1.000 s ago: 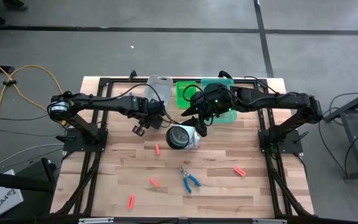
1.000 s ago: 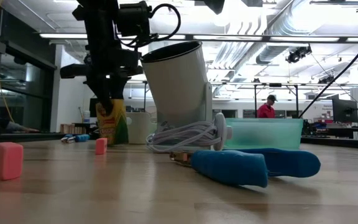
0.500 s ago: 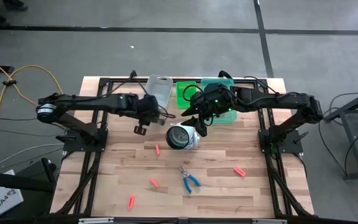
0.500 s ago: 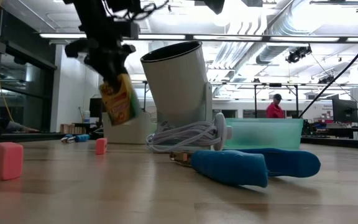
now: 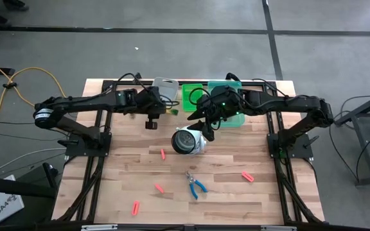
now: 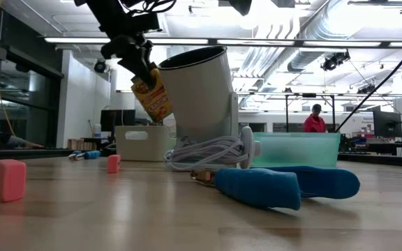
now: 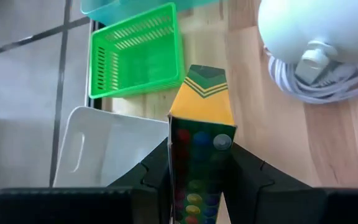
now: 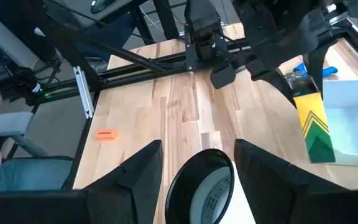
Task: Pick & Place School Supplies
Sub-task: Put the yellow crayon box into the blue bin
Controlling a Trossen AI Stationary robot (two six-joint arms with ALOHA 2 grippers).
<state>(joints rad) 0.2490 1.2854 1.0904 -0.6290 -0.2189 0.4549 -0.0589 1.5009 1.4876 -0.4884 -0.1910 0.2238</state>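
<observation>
Left gripper point(image 7: 197, 180): pinching a crayon box point(image 7: 202, 134) between both fingers, lifted above the table, tilted in the low view; in the high view it hangs at about 11 o'clock from the table's middle, near the grey bin.
Crayon box: yellow with a green chevron end, coloured dots on its side; in the low view it sits high, just beside the white round object.
Right gripper point(image 8: 197, 158): fingers spread, hovering above the white round object point(image 5: 188, 140).
White round object: dark face, white cord coiled at its base, near the table's middle.
Grey bin point(image 5: 164, 91): at the table's 12 o'clock edge, leftmost of three.
Green basket point(image 5: 189, 95): just right of the grey bin.
Teal bin point(image 5: 227, 90): right of the green basket, partly under the right arm.
Pliers point(image 5: 196, 184): blue handles, flat on the wood at 6 o'clock from the white object.
Red-pink stubs point(image 5: 162, 154): four scattered over the near half of the table, well apart from one another.
Person point(image 6: 315, 120): red top, far back in the room.
</observation>
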